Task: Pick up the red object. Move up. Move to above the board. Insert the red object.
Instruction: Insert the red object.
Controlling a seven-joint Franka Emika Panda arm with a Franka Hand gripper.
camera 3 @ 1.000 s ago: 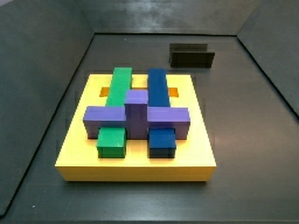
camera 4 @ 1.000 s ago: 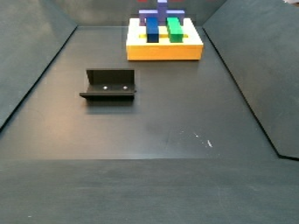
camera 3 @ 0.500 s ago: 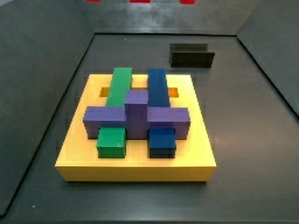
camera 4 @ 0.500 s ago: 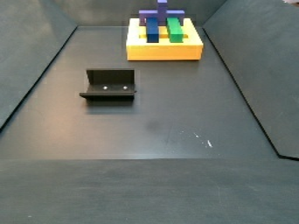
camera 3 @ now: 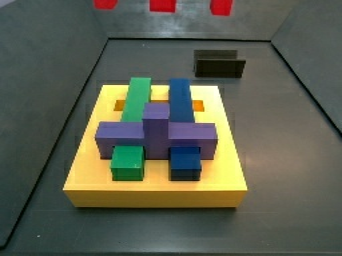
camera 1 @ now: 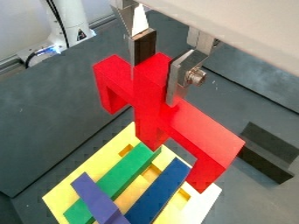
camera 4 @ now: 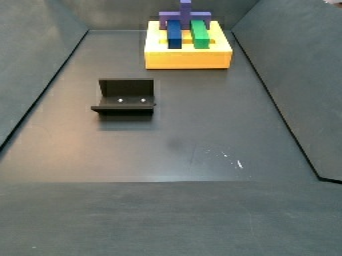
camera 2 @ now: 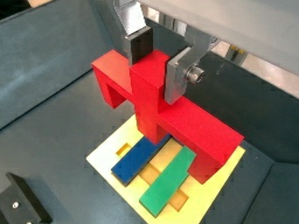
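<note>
The arm itself is outside both side views; only the wrist cameras show its end. In both wrist views the gripper (camera 1: 159, 59) points downward, its two flat silver fingers (camera 1: 184, 77) closed against the central upright stem of the red object (camera 1: 158, 114), one plate on each face, dark pads pressed to the piece. The jaws stand only as far apart as the stem is thick. The same grip shows in the other wrist picture, gripper (camera 2: 159, 59) on red object (camera 2: 158, 109).

The red object hangs clear of any surface, crossbar level, two legs pointing down. In a side view only the tips of its three red parts (camera 3: 162, 5) show at the upper edge of the picture, well above the floor.

Directly beneath the piece lies the board (camera 1: 111, 158), a thick yellow slab. Its green bar (camera 1: 107, 184), blue bar (camera 1: 158, 194) and purple cross block (camera 1: 97, 199) are visible below the legs, apart from them. In a side view the board (camera 3: 88, 170) sits flat on the dark floor with the purple block (camera 3: 156, 130) across both bars.

The fixture (camera 4: 126, 97) stands on the floor, well apart from the board (camera 4: 187, 58).
</note>
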